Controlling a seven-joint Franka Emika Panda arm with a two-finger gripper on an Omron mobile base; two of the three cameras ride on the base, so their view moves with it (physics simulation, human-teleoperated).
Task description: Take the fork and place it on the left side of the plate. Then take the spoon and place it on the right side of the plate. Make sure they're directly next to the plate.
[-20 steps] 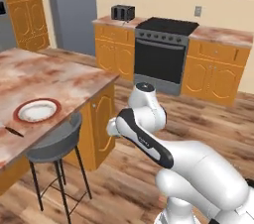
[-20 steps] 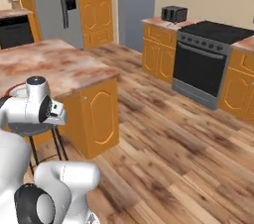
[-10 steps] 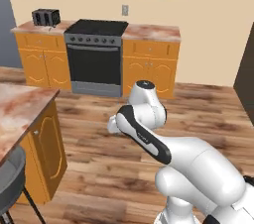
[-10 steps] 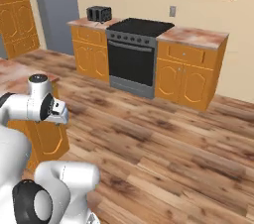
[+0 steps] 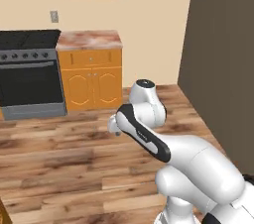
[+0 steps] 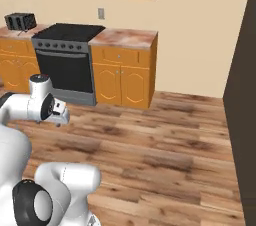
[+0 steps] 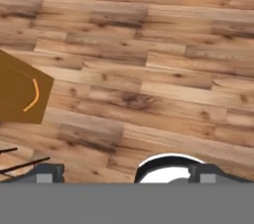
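The gripper (image 7: 126, 172) hangs with its two dark fingertips (image 7: 47, 172) wide apart at the bottom of the hand view, holding nothing, above bare wood plank floor (image 7: 149, 69). An orange-brown cabinet corner (image 7: 20, 91) juts in at the left edge. In the base views the white arm (image 5: 144, 134) folds low in the foreground. Behind, a black stove (image 6: 67, 60) stands beside orange cabinets (image 6: 125, 75) with a marbled counter (image 5: 89, 39). Fork, spoon and plate cannot be located.

Wood plank floor (image 5: 59, 163); black stove (image 6: 67, 62) beside orange cabinets (image 6: 122, 75); beige wall (image 6: 200, 30).
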